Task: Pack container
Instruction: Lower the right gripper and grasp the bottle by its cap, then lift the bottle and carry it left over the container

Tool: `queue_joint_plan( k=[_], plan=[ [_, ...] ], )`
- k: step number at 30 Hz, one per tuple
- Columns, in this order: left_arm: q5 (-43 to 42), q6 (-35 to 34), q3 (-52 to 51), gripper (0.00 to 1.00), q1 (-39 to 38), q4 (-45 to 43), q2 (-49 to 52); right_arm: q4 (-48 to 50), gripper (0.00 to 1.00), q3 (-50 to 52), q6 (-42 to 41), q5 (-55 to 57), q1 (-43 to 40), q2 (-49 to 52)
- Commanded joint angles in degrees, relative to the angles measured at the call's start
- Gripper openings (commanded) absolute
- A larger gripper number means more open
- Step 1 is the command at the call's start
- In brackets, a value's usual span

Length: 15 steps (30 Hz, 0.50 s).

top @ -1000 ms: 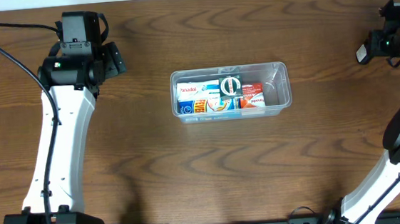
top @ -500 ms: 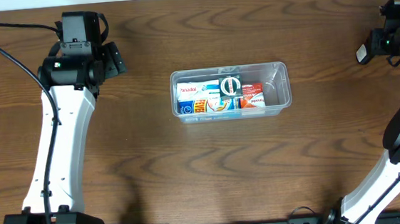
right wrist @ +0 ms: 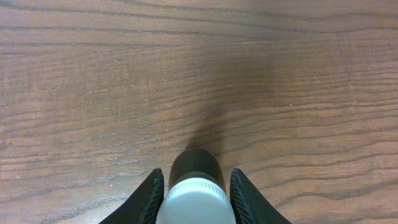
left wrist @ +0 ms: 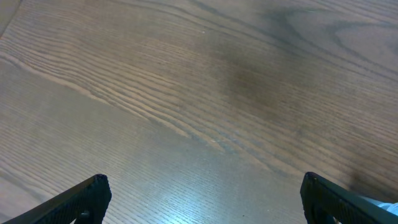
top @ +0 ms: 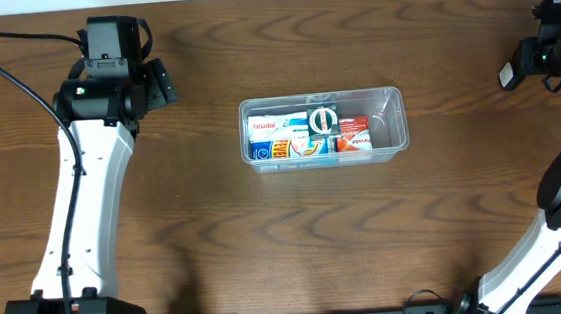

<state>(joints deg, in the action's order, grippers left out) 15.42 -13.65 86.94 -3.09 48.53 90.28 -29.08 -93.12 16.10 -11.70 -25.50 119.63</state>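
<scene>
Standing by the brown wood-grain table (top: 267, 238), I see the left gripper (left wrist: 202, 193) hanging over bare wood with its two black fingers (left wrist: 93, 194) spread wide and nothing between them. The right gripper (right wrist: 196, 182) is clamped on a small dark bottle with a white round cap (right wrist: 196, 167), one finger pressed against each side of it, with only wood grain ahead of it.

The clear rectangular plastic container (top: 392, 96), rounded at its corners, sits at the middle of the table. It is well off to the right of the left gripper and a little nearer the robot's base, and well off to the left of the right gripper. On either side, plain tabletop lies between gripper and container.

Inside the container, the end nearer the left gripper is crowded:
- A white box with red lettering (top: 266, 125) lies against the far wall.
- A blue and yellow box (top: 276, 149) lies just beside it, on the near side.
- A round dark-rimmed tin (top: 323, 120) rests on top of the packets in the middle.
- A red and white box (top: 355, 131) lies just past the tin.

The end of the container nearer the right gripper shows only clear plastic.

A black cable (top: 8, 66) runs beside the left arm, out at the table's left edge.
</scene>
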Motion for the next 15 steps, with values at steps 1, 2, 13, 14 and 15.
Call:
queue_joint_plan(
  k=[1,2,13,14,15],
  plan=[
    [0.74,0.02,0.57,0.98,0.17,0.09,-0.07,-0.09,0.26,0.24,0.22,-0.79,0.07,0.92],
    [0.74,0.02,0.57,0.98,0.17,0.09,-0.07,-0.11,0.24,0.24,0.2,-0.81,0.07,0.92],
    [0.74,0.02,0.57,0.98,0.17,0.09,-0.07,-1.36,0.2,0.22,-1.29,-0.72,1.77,-4.57],
    [0.74,0.02,0.57,0.98,0.17,0.09,-0.07,-1.66,0.2,0.22,-1.77,-0.61,2.25,-5.66],
    [0.74,0.02,0.57,0.98,0.17,0.09,-0.07,-2.27,0.2,0.22,-2.93,-0.52,2.84,-7.13]
  ],
)
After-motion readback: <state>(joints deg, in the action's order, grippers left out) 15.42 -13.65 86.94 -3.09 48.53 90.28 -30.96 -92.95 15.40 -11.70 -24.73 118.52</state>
